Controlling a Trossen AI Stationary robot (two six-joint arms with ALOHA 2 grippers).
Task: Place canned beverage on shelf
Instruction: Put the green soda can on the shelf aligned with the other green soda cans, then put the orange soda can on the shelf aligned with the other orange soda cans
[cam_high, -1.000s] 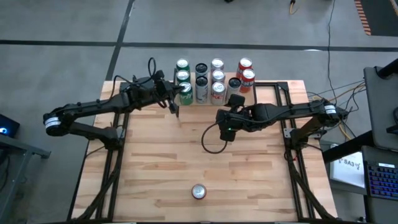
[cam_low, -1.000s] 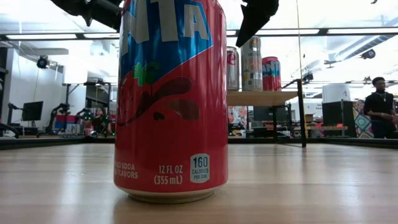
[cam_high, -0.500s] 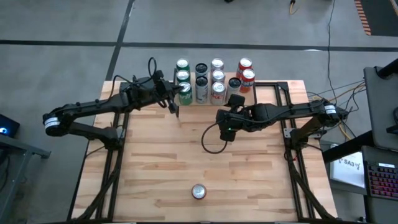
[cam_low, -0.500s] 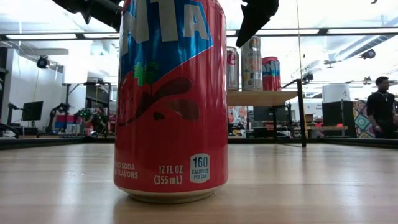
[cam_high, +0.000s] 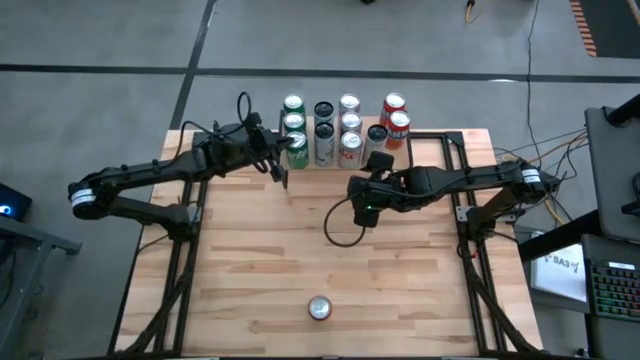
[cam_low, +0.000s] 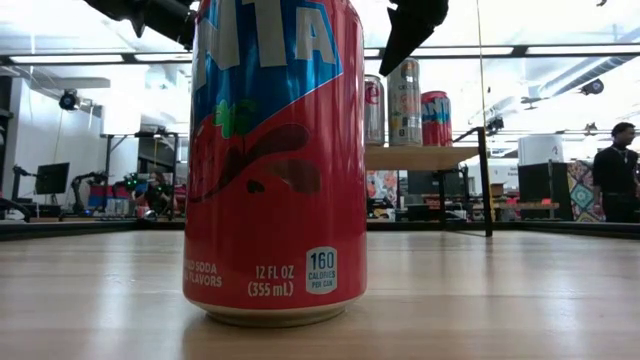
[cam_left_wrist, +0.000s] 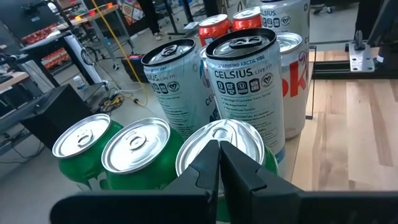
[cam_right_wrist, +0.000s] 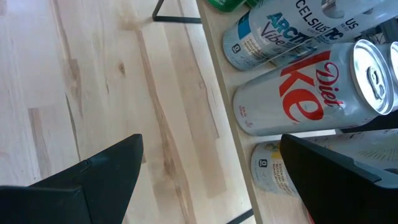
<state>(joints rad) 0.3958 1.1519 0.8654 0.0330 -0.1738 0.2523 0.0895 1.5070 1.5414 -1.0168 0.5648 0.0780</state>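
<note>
Shelf (cam_high: 340, 165): eleven cans; table (cam_high: 250, 270): one.

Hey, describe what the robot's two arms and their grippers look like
Both arms are dark with slim jointed links. The left arm has a white band near its elbow, and the right arm too. A black cable loops beneath the right gripper. The left gripper has tapered black fingers.

Cans (cam_high: 337, 125) crowd the shelf (cam_low: 420, 157) at the table's (cam_high: 250, 260) far edge, apparently.
</note>
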